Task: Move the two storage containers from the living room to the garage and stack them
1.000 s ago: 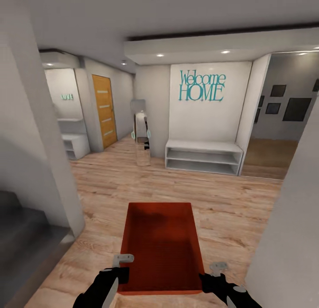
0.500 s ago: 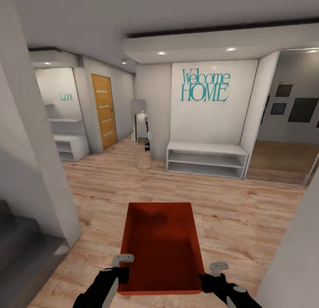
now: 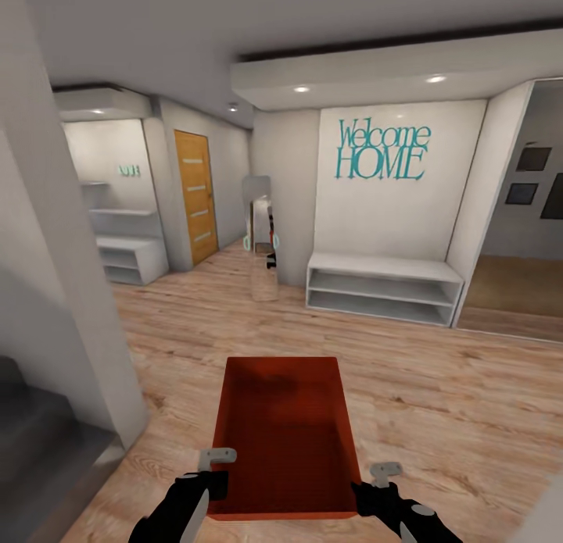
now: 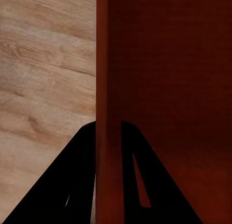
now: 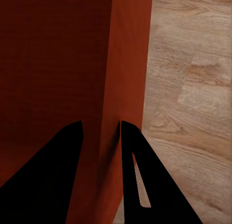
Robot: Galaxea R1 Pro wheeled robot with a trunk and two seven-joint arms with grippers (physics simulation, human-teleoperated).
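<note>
One orange-red storage container (image 3: pixel 285 434) hangs in front of me above the light wood plank floor, open side up and empty. My left gripper (image 3: pixel 213 480) is shut on its left wall (image 4: pixel 108 108), one black finger on each side. On the opposite wall (image 5: pixel 123 89), my right gripper (image 3: pixel 367 488) is shut in the same way. The second container is out of view.
A white low shelf bench (image 3: pixel 383 287) stands under teal "Welcome HOME" lettering (image 3: pixel 381 149). A narrow mirror (image 3: pixel 263 246) leans at a wall corner; a wood-panelled door (image 3: pixel 195 197) is left of it. A grey pillar (image 3: pixel 55 293) is close on my left, with dark steps (image 3: pixel 39 441) beside it.
The whole view has shifted: the bench and lettering slid right and the right-hand wall almost left the picture, so the camera turned left. The container stays held the same way.
</note>
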